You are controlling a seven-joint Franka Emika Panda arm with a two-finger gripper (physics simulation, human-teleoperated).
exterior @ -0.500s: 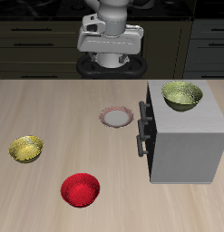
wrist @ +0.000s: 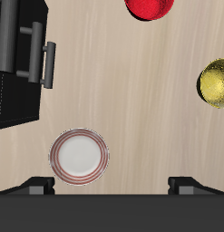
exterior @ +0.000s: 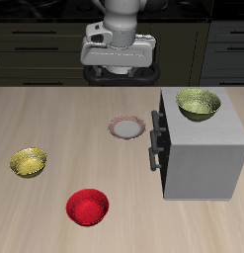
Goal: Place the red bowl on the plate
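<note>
Red bowl [exterior: 88,207] sits near the table's front edge, far from the raised, wide-open claw [exterior: 118,61].

Bare desk [exterior: 64,114] lies between me and the red bowl [exterior: 88,207]; the grey box [exterior: 207,158] stands beside.

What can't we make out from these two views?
- Gripper: wrist view shows both fingertips, wide apart, at the frame edge; exterior view hides the fingers behind the arm body. Open, not shut.
- Glossy red bowl: cut by the wrist frame edge; whole in the exterior view.
- Yellow-green bowl: clipped by the wrist frame edge.
- Grey cabinet: interior hidden.
</note>
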